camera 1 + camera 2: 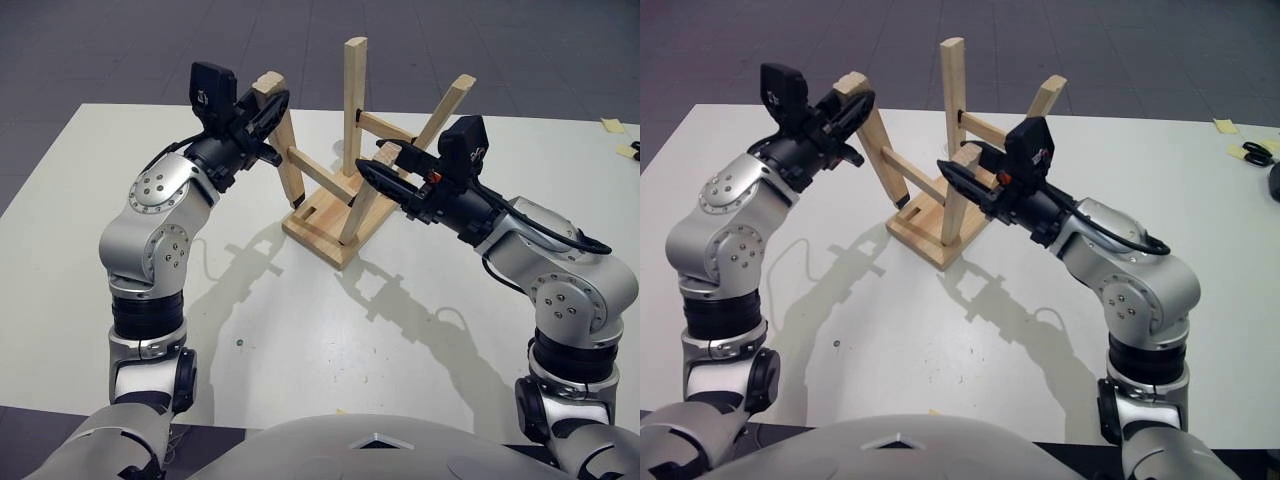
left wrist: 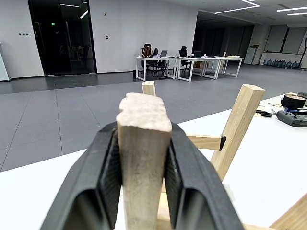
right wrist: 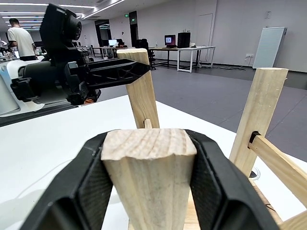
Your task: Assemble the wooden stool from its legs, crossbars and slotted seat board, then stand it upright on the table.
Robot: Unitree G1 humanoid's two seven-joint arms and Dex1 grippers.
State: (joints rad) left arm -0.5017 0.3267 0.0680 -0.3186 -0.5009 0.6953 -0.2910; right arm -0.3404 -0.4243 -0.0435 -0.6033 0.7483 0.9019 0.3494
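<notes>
At desk centre: the wooden stool point(image 1: 348, 185) sits upside down on the white desk point(image 1: 300, 340), with the seat board point(image 1: 325, 240) flat on the surface and all four legs pointing up, splayed outward.
Joints: the crossbars point(image 1: 320, 171) run leg to leg. Their ends look seated, though the sockets are too small to confirm.
Left gripper point(image 1: 270, 100): closed on the top end of the left leg point(image 1: 288, 160). The left wrist view shows that leg's end grain point(image 2: 144, 120) pinched between both pads.
Right gripper point(image 1: 375, 172): closed on the top end of the near right leg point(image 1: 355, 215). The right wrist view shows its end face point(image 3: 148, 153) clamped the same way.
Free legs: the back leg point(image 1: 354, 100) and the far right leg point(image 1: 450, 100) are not touched by either gripper.
Key relation: each gripper sits at the upper tip of its leg. Each leg's long axis runs down and inward from the gripper to the seat board below. The two holds are on opposite sides of the stool, one per arm, and the right arm's is the nearer one.
Stage (judgement): assembly is not complete; the left leg's lower end is still out of its slot in the seat board. Turning the stool onto its feet is not yet done.
Next move (judgement): seat the left leg in its slot; after that, lift with both arms together, then rotate the stool about the line joining the two held tips.
Risk (judgement): uneven pulling could work a leg out of its joint.
</notes>
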